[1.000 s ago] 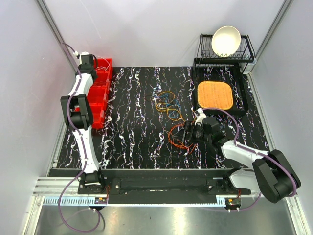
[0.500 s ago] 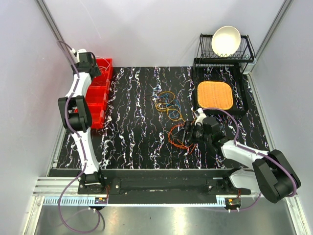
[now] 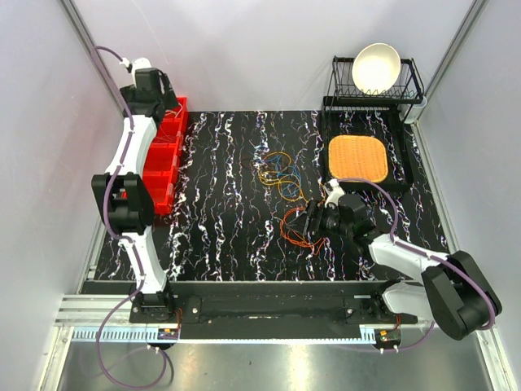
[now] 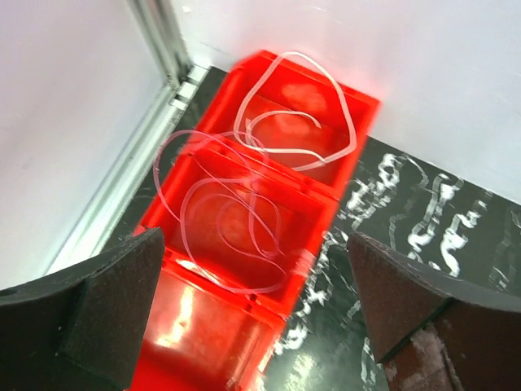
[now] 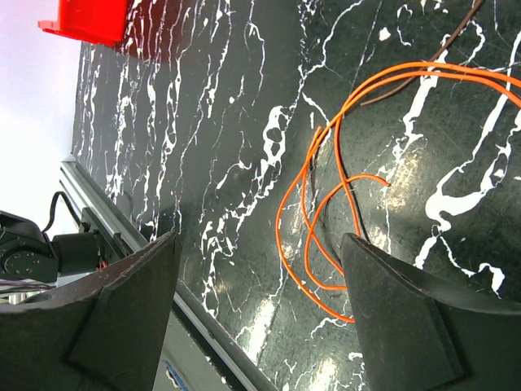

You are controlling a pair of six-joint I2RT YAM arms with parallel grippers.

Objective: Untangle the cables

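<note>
A loose tangle of orange, yellow and blue cables (image 3: pixel 279 173) lies mid-table. A second bunch of orange cables (image 3: pixel 293 226) lies just left of my right gripper (image 3: pixel 313 220). In the right wrist view that gripper (image 5: pixel 260 273) is open and low over the black marbled surface, with orange cable loops (image 5: pixel 321 232) beside its right finger (image 5: pixel 391 318), untouched. My left gripper (image 3: pixel 151 88) is raised over the red bins (image 3: pixel 163 155) at the far left. It (image 4: pixel 254 314) is open and empty, and pale translucent cable loops (image 4: pixel 269 155) lie draped across two bin compartments below.
A black dish rack with a white bowl (image 3: pixel 376 67) stands at the back right, with an orange mat (image 3: pixel 358 158) on a black tray in front of it. Grey walls close in left, right and behind. A metal rail (image 3: pixel 269 303) runs along the near edge.
My left gripper has opened and lifted up and back from the red bins toward the far-left corner. The right arm and the cables on the table have not moved.
</note>
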